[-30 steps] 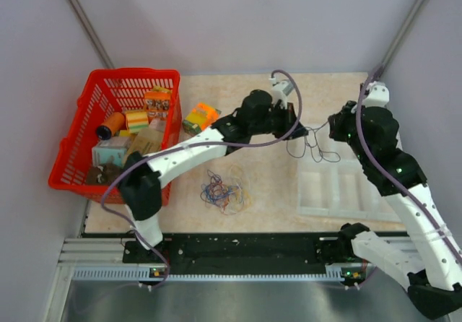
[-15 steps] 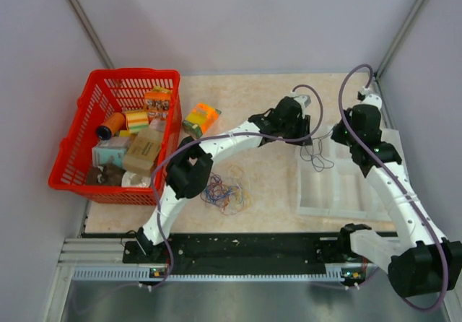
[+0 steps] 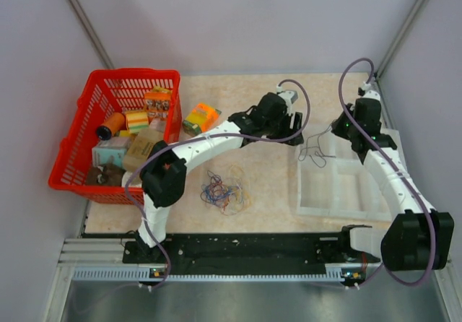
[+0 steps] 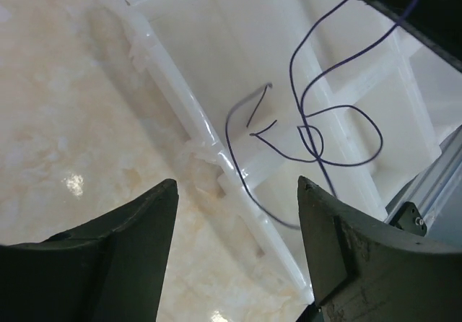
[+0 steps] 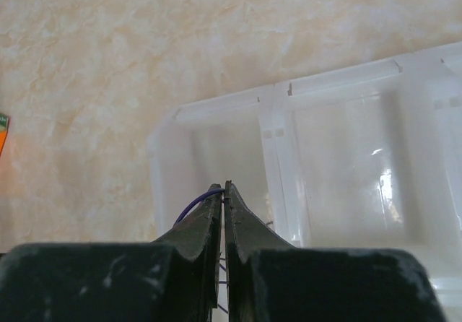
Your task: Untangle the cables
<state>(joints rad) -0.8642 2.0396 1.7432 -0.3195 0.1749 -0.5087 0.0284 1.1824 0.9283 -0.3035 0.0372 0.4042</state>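
Note:
One thin purple cable point(image 3: 315, 151) hangs in loops from my right gripper point(image 3: 336, 128), draped over the left end of the white tray point(image 3: 346, 192). In the right wrist view the jaws point(image 5: 224, 186) are pressed shut on this purple cable point(image 5: 189, 208) above the tray's leftmost compartment. My left gripper point(image 3: 294, 130) is just left of it, open and empty. In the left wrist view its gripper point(image 4: 237, 185) frames the tray wall, and the purple cable point(image 4: 326, 109) loops beyond the tips without touching them. The other cables point(image 3: 224, 190) lie as a coloured tangle on the table, near the front.
A red basket point(image 3: 76, 145) full of small packages stands at the left. An orange and green box point(image 3: 201, 118) lies beside it on the beige tabletop. The white tray point(image 4: 180, 76) has several compartments and sits at the right, by the wall.
My left gripper has opened and let go of the purple cable, then drawn back to the left. The right gripper, still shut, has lowered the cable over the tray's left end.

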